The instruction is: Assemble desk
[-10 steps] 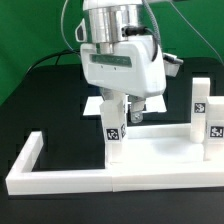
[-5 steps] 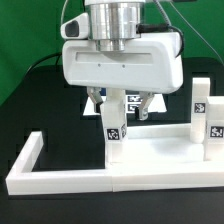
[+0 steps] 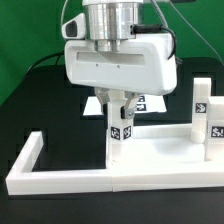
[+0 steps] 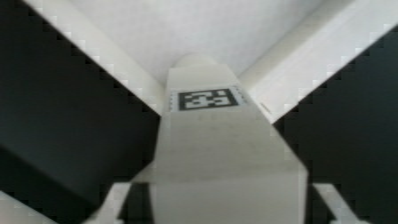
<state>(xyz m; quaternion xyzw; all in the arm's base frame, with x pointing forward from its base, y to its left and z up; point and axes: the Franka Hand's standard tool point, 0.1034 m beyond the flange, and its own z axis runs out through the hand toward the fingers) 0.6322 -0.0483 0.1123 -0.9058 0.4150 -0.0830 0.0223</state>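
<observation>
**Squaring the grip on the leg**

Our gripper (image 3: 120,108) sits with its fingers narrowed around the upright tagged leg (image 3: 117,133), which stands directly beneath it on the desk top (image 3: 150,160). We cannot tell whether the pads press firmly yet. We judge it best to keep the leg centred and vertical, squeezing evenly before any twist.

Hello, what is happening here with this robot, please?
The arm is putting a small white desk together. Its gripper has come down over an upright leg that stands on the desk top, and the fingers have just closed in on both sides of it. Two more legs already stand upright at the exterior view's right. The wrist view looks straight down along the tagged leg between the fingers. A white border frame lies around the front.
</observation>
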